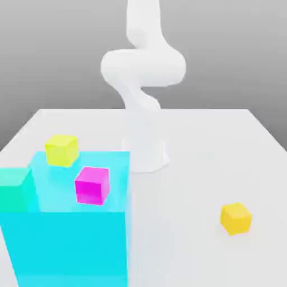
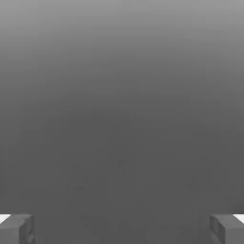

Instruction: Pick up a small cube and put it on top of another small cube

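The small cube [image 1: 235,217], golden yellow, rests on the white table [image 1: 196,140] toward the exterior view's right, apart from everything else. In the hand view my gripper [image 2: 122,228] is open: one grey fingertip [image 2: 16,228] and the other far across from it, with only plain grey background between them. The white arm [image 1: 143,67] rises from its base at the middle of the table and bends upward out of the picture.
A big cyan block [image 1: 73,241] fills the exterior view's lower left. A pale lemon-yellow cube [image 1: 61,150] shows at its far edge, a magenta cube [image 1: 92,185] against its top, and a teal cube [image 1: 14,188] at its left side.
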Controlling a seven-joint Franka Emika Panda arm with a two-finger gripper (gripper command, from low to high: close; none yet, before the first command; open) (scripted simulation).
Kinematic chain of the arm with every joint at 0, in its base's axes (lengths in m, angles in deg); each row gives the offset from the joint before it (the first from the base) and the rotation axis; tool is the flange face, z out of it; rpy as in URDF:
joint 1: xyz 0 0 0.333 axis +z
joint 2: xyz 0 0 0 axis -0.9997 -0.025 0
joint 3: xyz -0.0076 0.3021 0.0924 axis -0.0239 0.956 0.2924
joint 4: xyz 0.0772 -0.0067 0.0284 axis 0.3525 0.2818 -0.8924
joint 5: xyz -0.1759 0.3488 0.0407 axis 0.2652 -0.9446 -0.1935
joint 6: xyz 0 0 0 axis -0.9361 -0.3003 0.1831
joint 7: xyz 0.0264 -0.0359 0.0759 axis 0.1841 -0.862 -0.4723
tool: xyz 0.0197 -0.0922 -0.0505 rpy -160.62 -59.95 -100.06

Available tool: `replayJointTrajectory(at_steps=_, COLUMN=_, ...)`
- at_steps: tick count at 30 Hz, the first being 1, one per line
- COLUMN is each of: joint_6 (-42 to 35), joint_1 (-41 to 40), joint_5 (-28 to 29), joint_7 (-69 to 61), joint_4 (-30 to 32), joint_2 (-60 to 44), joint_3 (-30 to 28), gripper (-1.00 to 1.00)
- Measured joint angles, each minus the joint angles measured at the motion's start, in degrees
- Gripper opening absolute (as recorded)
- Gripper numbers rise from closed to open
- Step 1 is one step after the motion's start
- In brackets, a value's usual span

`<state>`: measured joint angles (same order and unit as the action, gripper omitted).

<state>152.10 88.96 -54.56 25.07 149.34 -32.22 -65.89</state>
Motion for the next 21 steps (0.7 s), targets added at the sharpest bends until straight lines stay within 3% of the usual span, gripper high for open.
replayJointTrajectory(at_steps=14, joint_6=17.17, joint_1=4.34, joint_5=3.40, joint_7=14.00, joint_4=14.72, joint_2=-29.50, joint_3=16.49, gripper=0.00)
replayJointTrajectory(at_steps=21, joint_6=25.59, joint_1=10.40, joint_5=6.04, joint_7=21.46, joint_4=21.68, joint_2=-44.05, joint_3=20.88, gripper=0.00)
